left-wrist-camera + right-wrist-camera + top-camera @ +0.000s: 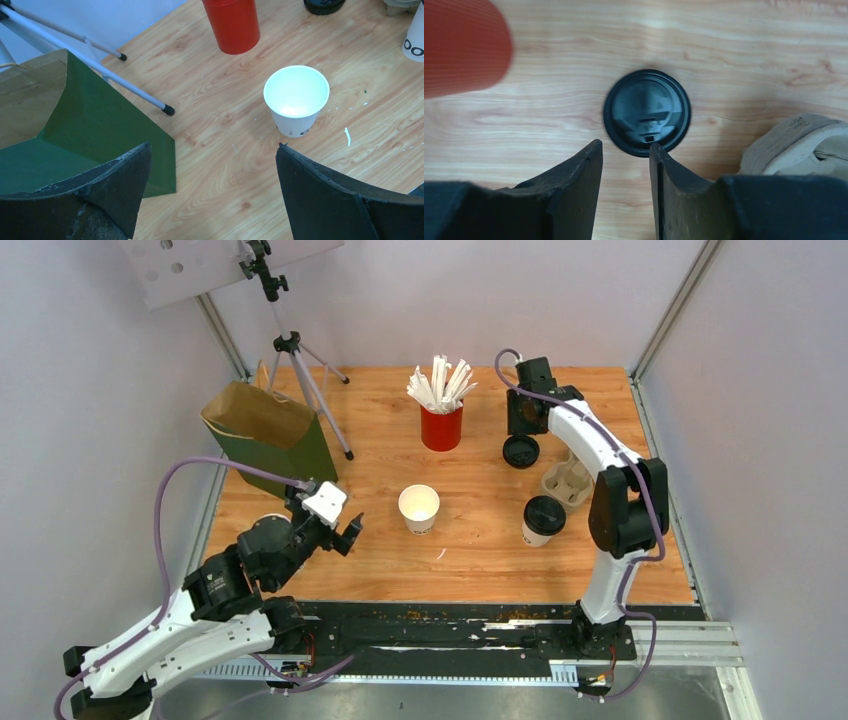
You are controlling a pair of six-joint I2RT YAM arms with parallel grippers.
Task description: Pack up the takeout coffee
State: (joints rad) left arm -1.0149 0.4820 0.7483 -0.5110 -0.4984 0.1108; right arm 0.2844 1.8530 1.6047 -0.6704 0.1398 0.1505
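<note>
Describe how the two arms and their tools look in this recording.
The left arm and right arm have white shells with black joints. A lilac cable loops along each. The left tool and right tool carry black, wedge-shaped fingers with a rough surface. No markings are readable.

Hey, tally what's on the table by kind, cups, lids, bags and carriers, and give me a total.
White paper cups: 2 (open cup, lidded cup)
Red cup of sticks: 1
Loose black lid: 1
Green paper bag: 1
Cardboard cup carrier: 1
Total: 6
</note>
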